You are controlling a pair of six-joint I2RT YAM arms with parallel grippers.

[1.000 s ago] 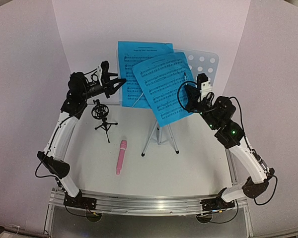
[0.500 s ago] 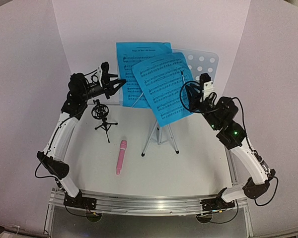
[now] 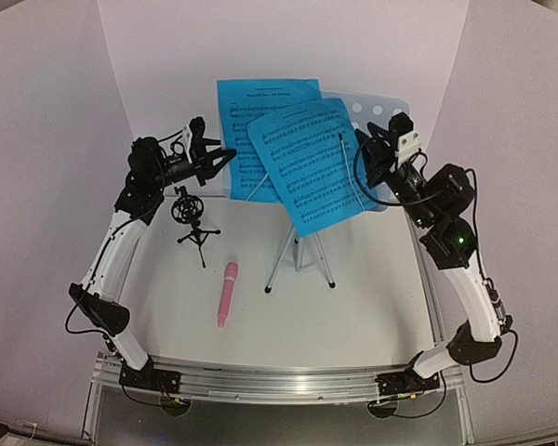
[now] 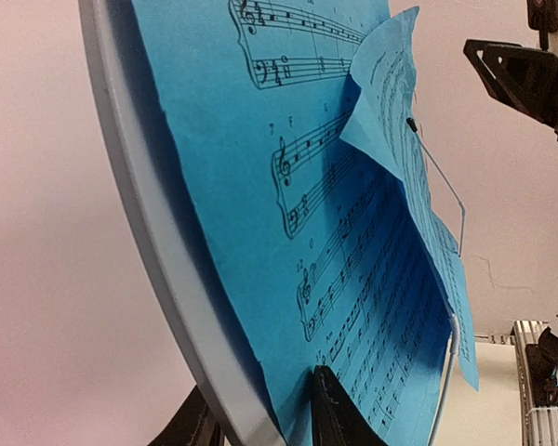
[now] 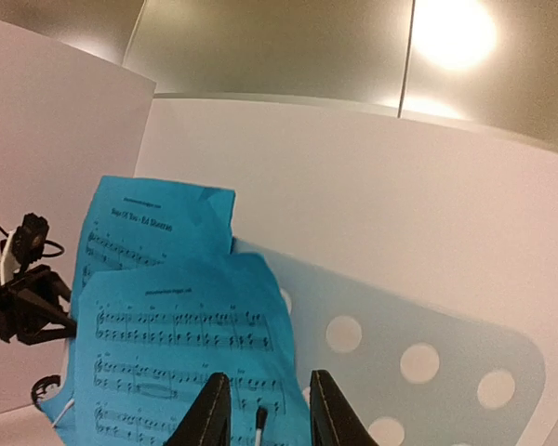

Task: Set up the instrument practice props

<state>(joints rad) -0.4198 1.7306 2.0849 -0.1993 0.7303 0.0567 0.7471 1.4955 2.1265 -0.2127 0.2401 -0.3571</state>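
A white table (image 3: 353,307) fills the workspace, closed in at the back and sides by plain white backdrop panels (image 3: 167,56), with an aluminium rail (image 3: 279,381) along its near edge where the two arms are bolted. Over the top of the panels, the right wrist view shows a grey panelled ceiling (image 5: 260,46) and one bright round lamp (image 5: 456,32). The pale blue perforated music stand (image 3: 383,116) rises at the back centre on its silver tripod (image 3: 298,255), whose legs are spread on the table. Two bright blue music sheets lean on it: the rear sheet (image 3: 251,107) upright on the left, and the front sheet (image 3: 316,163) tilted across it, its lower corner hanging below the stand. A thin wire arm (image 3: 351,163) lies over the front sheet. The left gripper (image 3: 223,154) is closed narrowly on the stand's left edge, one finger on the rear sheet's face and the other behind the plate. The right gripper (image 5: 270,381) hangs just off the front sheet's right edge, its jaws a little apart and holding nothing. The small black tripod mic holder (image 3: 191,218) stands upright under the left arm. The pink microphone (image 3: 227,293) lies flat on the table nearer the rail, apart from both the holder and the tripod.
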